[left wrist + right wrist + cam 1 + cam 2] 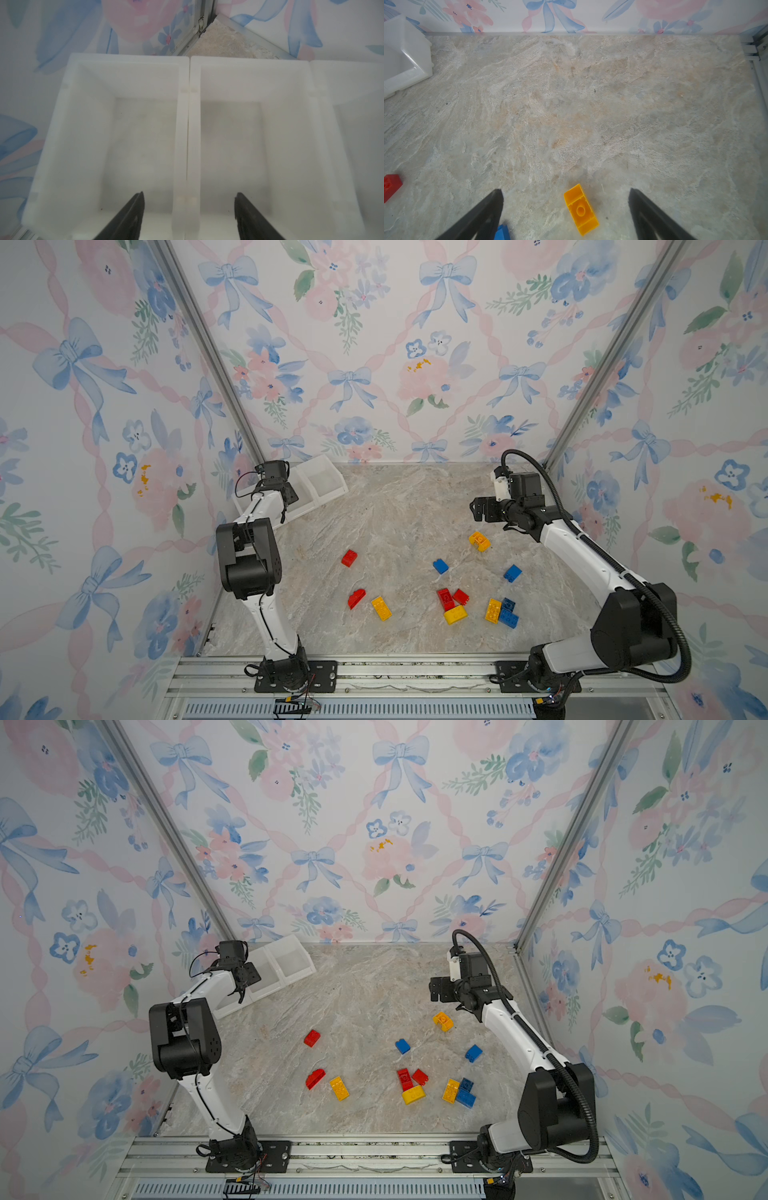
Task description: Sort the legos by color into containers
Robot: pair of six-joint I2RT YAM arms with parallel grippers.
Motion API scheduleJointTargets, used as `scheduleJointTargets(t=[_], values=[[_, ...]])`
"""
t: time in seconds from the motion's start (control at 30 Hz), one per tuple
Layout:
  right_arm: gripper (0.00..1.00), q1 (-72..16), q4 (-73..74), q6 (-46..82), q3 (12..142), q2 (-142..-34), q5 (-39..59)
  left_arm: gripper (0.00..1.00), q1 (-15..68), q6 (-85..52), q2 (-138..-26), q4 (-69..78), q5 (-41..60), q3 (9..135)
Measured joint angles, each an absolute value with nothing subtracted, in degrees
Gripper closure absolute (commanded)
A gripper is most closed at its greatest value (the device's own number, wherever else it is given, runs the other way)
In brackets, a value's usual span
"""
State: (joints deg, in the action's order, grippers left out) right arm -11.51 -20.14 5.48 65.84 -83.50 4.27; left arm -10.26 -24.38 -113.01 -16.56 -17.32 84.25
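Observation:
The containers (pixel 324 483) are joined white bins in the back left corner; two bins in the left wrist view (pixel 124 58) hold nothing. My left gripper (pixel 189 194) hangs over them, open and empty, its fingers straddling the wall between two bins. Several legos lie loose on the table in both top views: red (pixel 349 558), red (pixel 356 598), yellow (pixel 381 608), blue (pixel 440 566), blue (pixel 512 573) and a mixed cluster (pixel 455 615). An upturned yellow brick (pixel 581 209) lies on the table below and between the fingers of my right gripper (pixel 564 191), which is open and empty.
The floral walls close in the marble table (pixel 395 510) on three sides, with metal posts (pixel 559 456) in the back corners. A red brick (pixel 391 187) and a blue brick (pixel 502 232) show at the edges of the right wrist view.

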Motion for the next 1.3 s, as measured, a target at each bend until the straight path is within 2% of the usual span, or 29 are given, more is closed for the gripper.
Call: scheduleJointTargets(t=[0.2,0.53,0.77,0.9,1.3], values=[[0.03,-11.86,-20.73,5.85,65.89,-83.50,4.08,0.46,-11.22,-24.38,-116.20,-16.86,-17.26,86.48],[0.03,-12.84,-21.23,6.55,66.37,-83.50,2.96,0.80,-11.88,-24.60,-118.02,-16.91,-15.33,86.67],[0.03,-13.96,-21.28,7.07,66.72,-83.55,2.28,0.94,-10.57,-24.10,-116.92,-16.19,-15.18,84.84],[0.03,-14.63,-21.28,7.31,66.74,-83.66,2.09,1.00,-7.35,-24.10,-115.13,-16.19,-15.14,82.43],[0.03,-15.22,-21.45,7.31,66.74,-83.70,1.61,1.00,8.05,-24.32,-110.39,-15.27,-14.26,75.92]])
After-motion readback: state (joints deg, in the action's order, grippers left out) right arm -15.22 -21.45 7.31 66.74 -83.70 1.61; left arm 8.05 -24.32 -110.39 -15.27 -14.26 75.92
